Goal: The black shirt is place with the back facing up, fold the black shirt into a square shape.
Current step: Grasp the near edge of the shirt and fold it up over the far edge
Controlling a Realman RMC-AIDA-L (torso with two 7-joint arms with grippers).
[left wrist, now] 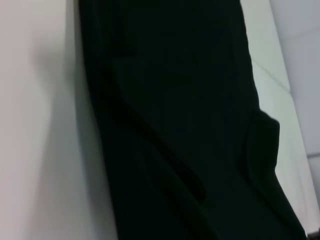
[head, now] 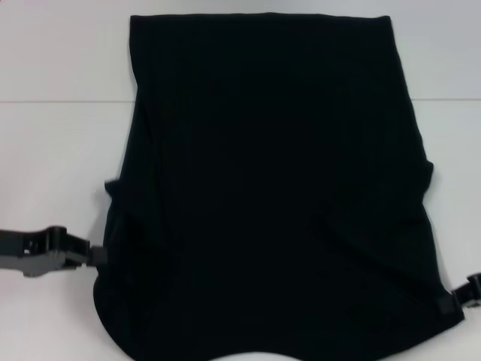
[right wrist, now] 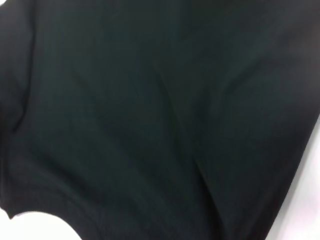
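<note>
Plain black soft-cloth shirt (head: 270,188) is laid flat on the white desk (head: 52,173), filling the centre, sleeves tucked in, near hem curved. Left hand (head: 94,256) is placed at the shirt's near-left edge, touching the cloth; whether it is clamped cannot be told. Right hand (head: 460,299) is seen at the near-right corner, against the cloth; grip state cannot be told.

black shirt (right wrist: 160,110) fills view — soft creases, white surface (right wrist: 40,227) at corners
</note>
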